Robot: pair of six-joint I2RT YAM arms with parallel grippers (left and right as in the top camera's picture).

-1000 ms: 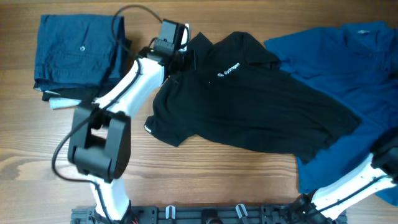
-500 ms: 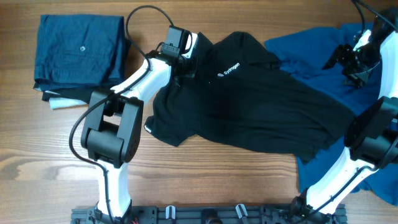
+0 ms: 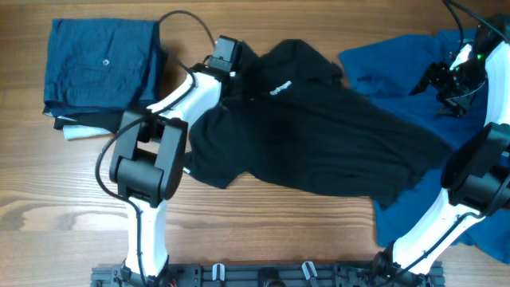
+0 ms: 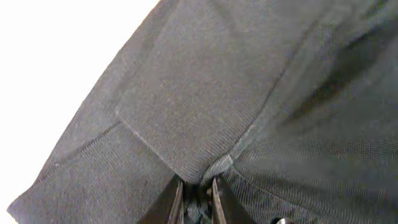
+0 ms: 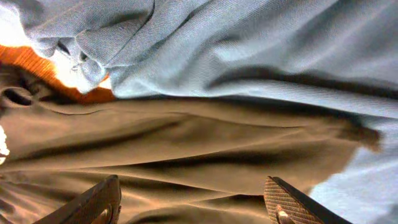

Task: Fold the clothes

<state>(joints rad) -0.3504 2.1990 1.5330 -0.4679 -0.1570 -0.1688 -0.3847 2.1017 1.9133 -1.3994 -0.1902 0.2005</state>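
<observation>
We see a black polo shirt (image 3: 319, 147) lying rumpled across the middle of the counter (image 3: 279, 231), its collar end bunched up at the upper left and a small white logo (image 3: 277, 88) on the chest. Its right side overlaps a loose, crumpled blue garment (image 3: 398, 68). Well apart at the far left lies a dark blue garment (image 3: 100, 64), folded into a neat rectangle.

**Light and picture quality, three views**

Overhead: soft, even light is falling across the wooden table (image 3: 263, 223), and shadows are showing only faintly. The black shirt (image 3: 319, 143) is swallowing detail, so its folds are barely reading.

Left wrist: the upper left corner is blowing out to pure white, while the weave is showing crisp.

Right wrist: a warm cast is turning the shirt brownish and the blue garment (image 5: 280, 43) pale. Glare is burning at the left edge.
</observation>
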